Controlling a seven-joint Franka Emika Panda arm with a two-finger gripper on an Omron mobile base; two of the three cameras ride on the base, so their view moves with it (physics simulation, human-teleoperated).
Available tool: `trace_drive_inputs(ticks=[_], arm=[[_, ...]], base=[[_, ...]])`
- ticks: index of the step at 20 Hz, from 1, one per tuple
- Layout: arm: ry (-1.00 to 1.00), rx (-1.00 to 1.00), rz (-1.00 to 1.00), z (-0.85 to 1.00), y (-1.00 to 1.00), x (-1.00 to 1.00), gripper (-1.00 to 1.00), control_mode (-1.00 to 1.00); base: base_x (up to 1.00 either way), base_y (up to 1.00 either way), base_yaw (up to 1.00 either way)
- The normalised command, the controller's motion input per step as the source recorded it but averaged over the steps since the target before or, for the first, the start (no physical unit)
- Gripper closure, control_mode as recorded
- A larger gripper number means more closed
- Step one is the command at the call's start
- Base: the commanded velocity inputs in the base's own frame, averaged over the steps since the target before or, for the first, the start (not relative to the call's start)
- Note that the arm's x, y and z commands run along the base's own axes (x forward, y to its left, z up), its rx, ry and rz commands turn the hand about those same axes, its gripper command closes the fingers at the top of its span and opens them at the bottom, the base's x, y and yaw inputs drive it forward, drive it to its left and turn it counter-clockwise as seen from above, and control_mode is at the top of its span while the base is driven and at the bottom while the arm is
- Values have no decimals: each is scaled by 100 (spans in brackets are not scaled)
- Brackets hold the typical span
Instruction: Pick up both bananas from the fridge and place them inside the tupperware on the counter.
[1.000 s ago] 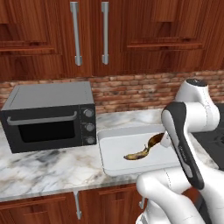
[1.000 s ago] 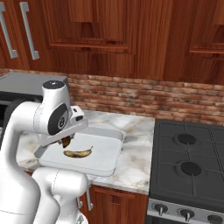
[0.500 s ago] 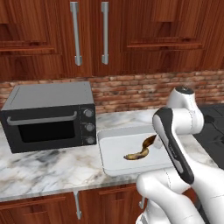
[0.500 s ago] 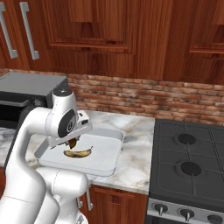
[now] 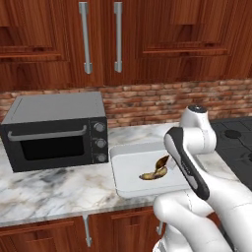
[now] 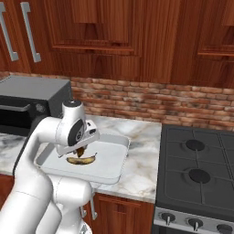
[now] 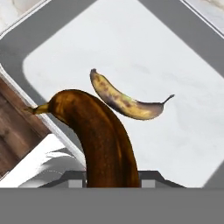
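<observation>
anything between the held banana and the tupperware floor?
Nothing visible. The gripper holds the dark banana above the tupperware; the other banana lies on its floor just beyond, with bare floor around it.

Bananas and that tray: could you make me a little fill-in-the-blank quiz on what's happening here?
1. One banana already lies inside the ____.
2. The fingers are shut on the second banana, which hangs ____ the tupperware.
3. Left of the tupperware on the counter stands a black ____.

Missing words: tupperware; above; toaster oven
</observation>
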Motion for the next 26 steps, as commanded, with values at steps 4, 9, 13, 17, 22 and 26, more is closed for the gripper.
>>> trace_drive_inputs(ticks=[4, 9, 13, 17, 22, 26], arm=[[14, 0, 0, -29, 0, 40, 100, -100], [5, 0, 0, -33, 0, 37, 100, -100], [0, 0, 0, -27, 0, 38, 100, -100], [0, 0, 0, -23, 0, 29, 100, -100], [0, 0, 0, -27, 0, 20, 100, -100], [0, 0, 0, -27, 0, 20, 100, -100]], base=[[0, 0, 0], [0, 0, 0], [0, 0, 0], [0, 0, 0], [0, 0, 0], [0, 0, 0]])
